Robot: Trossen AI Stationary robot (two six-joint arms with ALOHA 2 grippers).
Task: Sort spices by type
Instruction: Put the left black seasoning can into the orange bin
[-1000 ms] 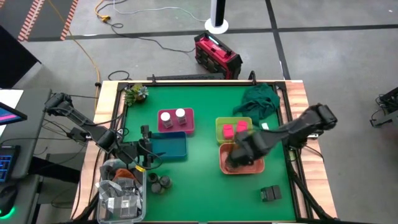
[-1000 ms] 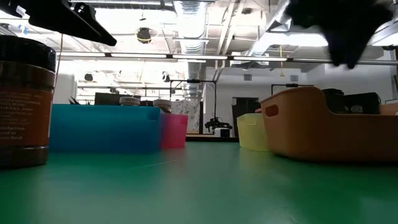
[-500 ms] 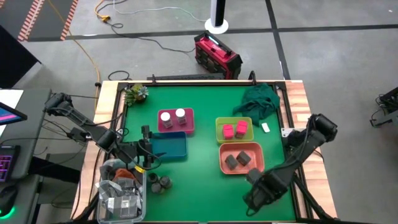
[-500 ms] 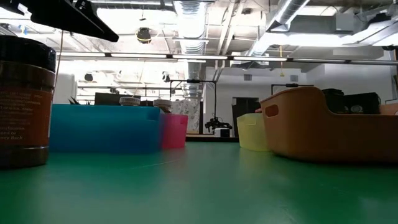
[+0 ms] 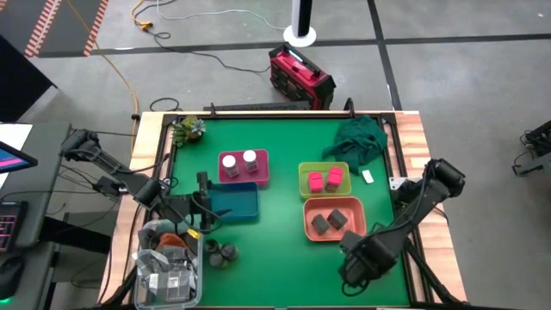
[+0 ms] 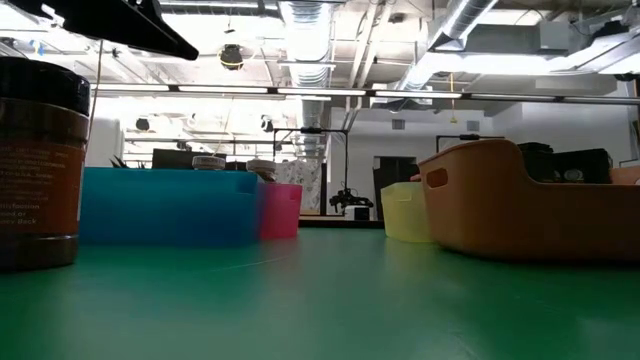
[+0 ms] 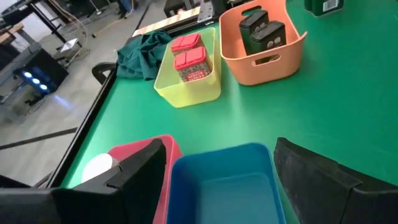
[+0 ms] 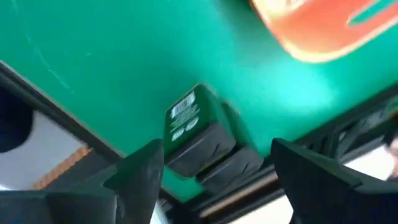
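Observation:
My right gripper (image 5: pixel 355 265) hangs open near the table's near right corner. In the right wrist view, the right gripper (image 8: pixel 216 146) has a finger on either side of dark grey boxes (image 8: pixel 198 132) lying on the mat, without touching them. My left gripper (image 5: pixel 202 209) waits open over the blue tray (image 5: pixel 234 204). Two white-capped jars (image 5: pixel 239 160) stand in the pink tray (image 5: pixel 244 178). Two pink boxes (image 5: pixel 325 180) sit in the yellow-green tray (image 5: pixel 303 181). Two dark boxes (image 5: pixel 328 221) lie in the salmon tray (image 5: pixel 308 226). Round dark tins (image 5: pixel 220 252) stand on the mat.
A clear bin of clutter (image 5: pixel 168 269) sits at the near left corner. A green cloth (image 5: pixel 357 142) lies at the far right, and a small plant (image 5: pixel 187 129) at the far left. One round container (image 6: pixel 35 160) stands close to the low camera. Bare green mat (image 5: pixel 275 250) lies between the tins and my right gripper.
My right arm has swung from above the salmon tray toward the table's near edge and now stands over the dark grey boxes at the near right corner. The two dark boxes in the salmon tray have come into view.

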